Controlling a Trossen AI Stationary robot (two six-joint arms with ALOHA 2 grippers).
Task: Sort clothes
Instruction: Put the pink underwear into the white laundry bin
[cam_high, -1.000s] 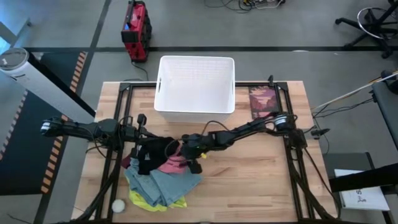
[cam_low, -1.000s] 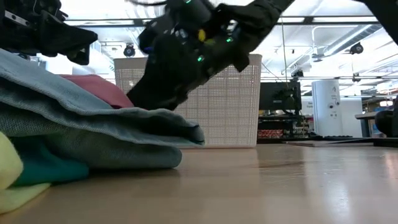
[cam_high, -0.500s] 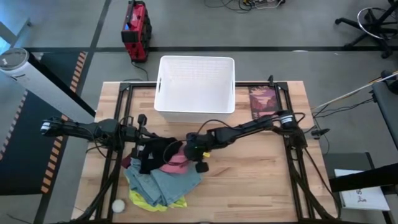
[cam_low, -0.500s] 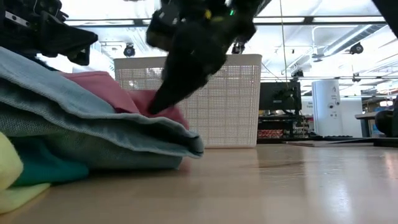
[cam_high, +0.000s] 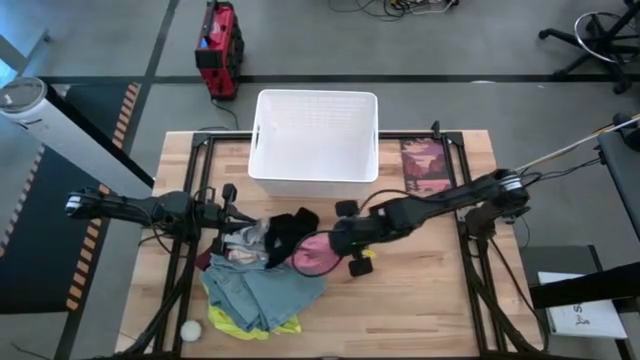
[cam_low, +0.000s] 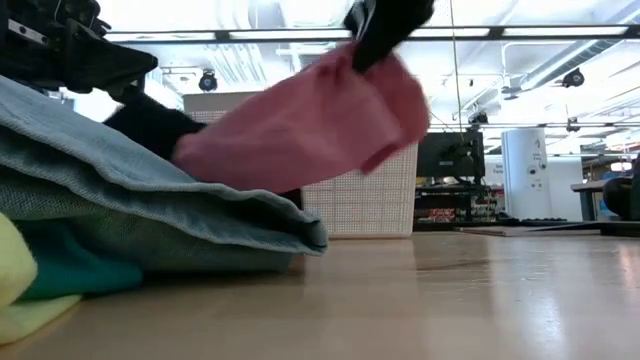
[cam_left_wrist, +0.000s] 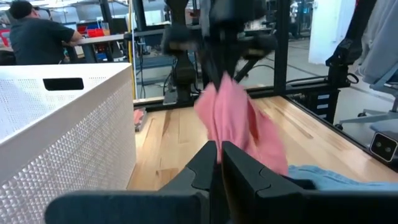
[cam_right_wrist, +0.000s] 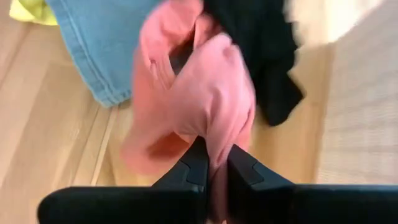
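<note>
A pink garment (cam_high: 313, 252) hangs from my right gripper (cam_high: 334, 242), which is shut on it just right of the clothes pile. A black garment (cam_high: 284, 234) lies beside the pink one, over the pile's far right part. The pile holds light denim (cam_high: 262, 290), neon yellow (cam_high: 248, 325), a teal piece (cam_low: 70, 272) and a pale patterned piece (cam_high: 240, 256). My left gripper (cam_high: 240, 218) hovers shut over the pile's far left part with nothing between its fingers (cam_left_wrist: 217, 163). My right gripper pinches a bunched fold of the pink garment (cam_right_wrist: 214, 134) between its two fingertips. It comes slanting down from the table's right side. The cloth's held end is lifted (cam_low: 385, 70). The rest trails down to the left, its lower end (cam_low: 205, 155) on the denim.
A white mesh basket (cam_high: 316, 135) stands at the far middle of the table. A flat book or magazine with a dark red and pink cover lies to its right. A white ball (cam_high: 190, 330) sits at the near left. Bare wood (cam_high: 420, 290) lies right of the pile. A person shows in the room beyond.
My right gripper has shut on the pink garment, then risen and gone toward the table's right edge. The pink garment's held end has come up off the pile and been drawn right. The black garment has been dragged right with it.
</note>
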